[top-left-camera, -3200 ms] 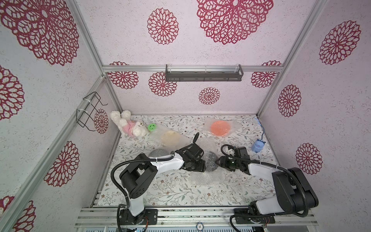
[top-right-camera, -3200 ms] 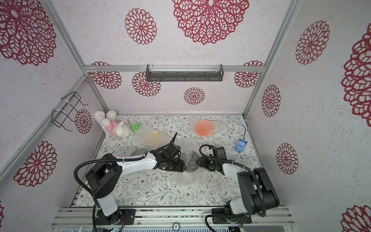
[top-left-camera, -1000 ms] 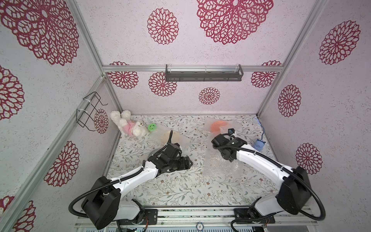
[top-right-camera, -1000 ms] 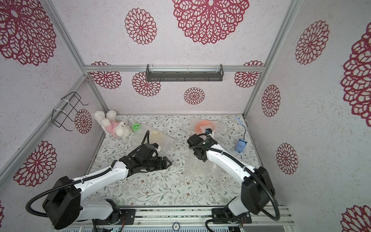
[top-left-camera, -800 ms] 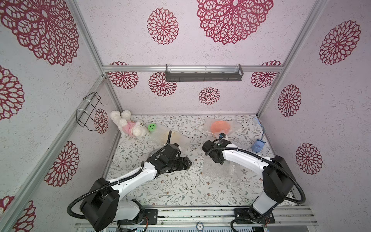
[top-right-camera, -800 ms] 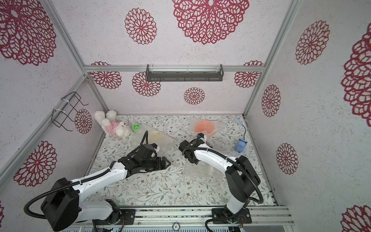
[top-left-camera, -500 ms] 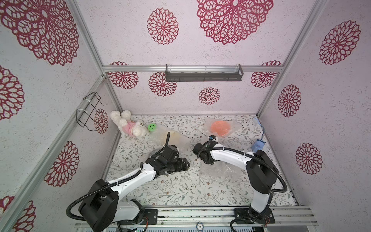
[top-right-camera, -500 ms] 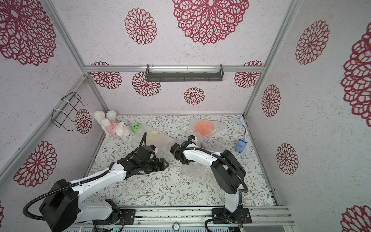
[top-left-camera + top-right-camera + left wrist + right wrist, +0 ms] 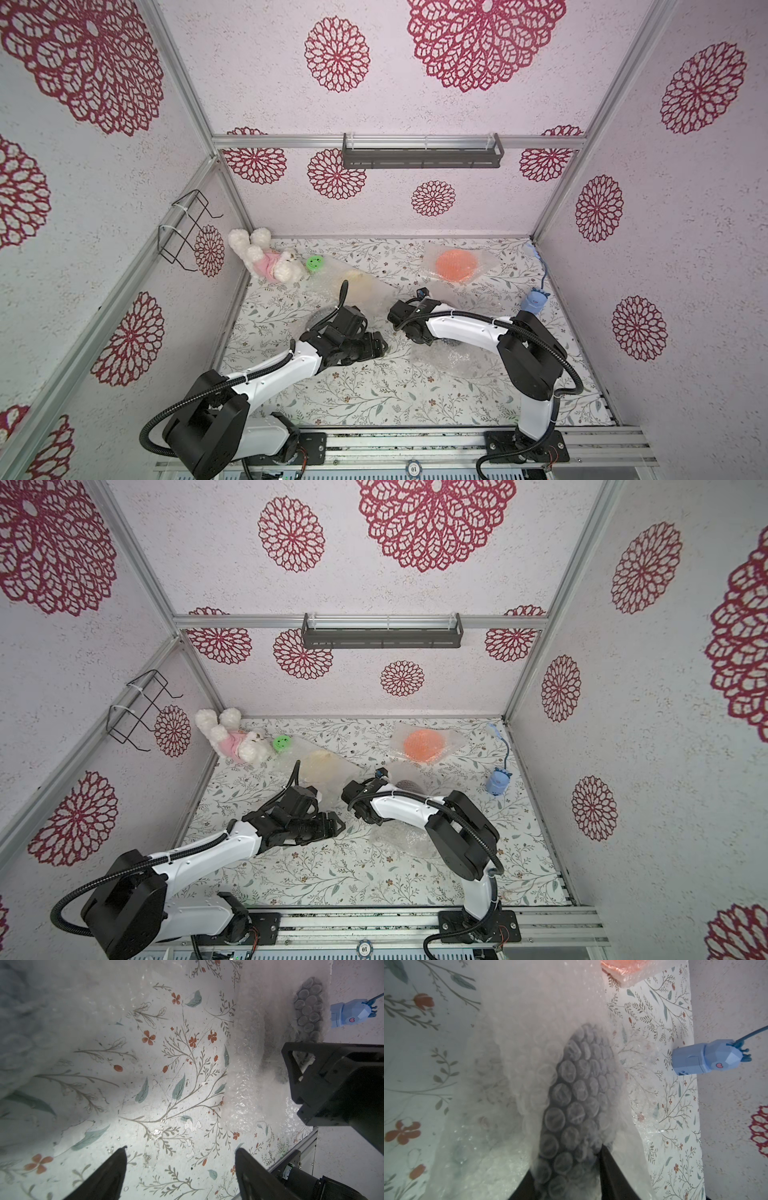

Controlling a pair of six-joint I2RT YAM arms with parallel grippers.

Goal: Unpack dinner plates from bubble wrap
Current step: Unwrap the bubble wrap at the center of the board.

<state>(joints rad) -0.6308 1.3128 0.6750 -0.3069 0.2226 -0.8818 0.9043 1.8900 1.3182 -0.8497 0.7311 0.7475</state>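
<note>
The floral counter [image 9: 374, 395] carries all items, enclosed by patterned walls. Both arms reach in from the near edge and meet around the centre. The left tool [image 9: 376, 345] hangs just over bare counter left of centre; in the left wrist view the left tool [image 9: 180, 1149] stands released, jaws wide apart with nothing between them. The right tool [image 9: 368, 812] sits just right of it, close to but apart from the left tool. In the right wrist view the bubble wrap [image 9: 529, 1043] drapes over and between the jaws of the right tool [image 9: 566, 1167], so whether it is clamped or let go cannot be told. A loose, crumpled sheet [image 9: 453, 359] lies right of centre, partly under the right forearm. Inside the wrap at the right tool lies the black plate [image 9: 577, 1095], also seen in a top view [image 9: 409, 786] just beyond the right forearm. The orange plate [image 9: 456, 266] rests at the far right, covered by its own sheet. The cream plate [image 9: 361, 286] lies wrapped at far centre-left, beyond the left tool. A white plush toy [image 9: 266, 259] lies in the far left corner, a blue figure [image 9: 534, 300] stands at the right wall, and a small green disc [image 9: 315, 262] sits beside the plush toy.
</note>
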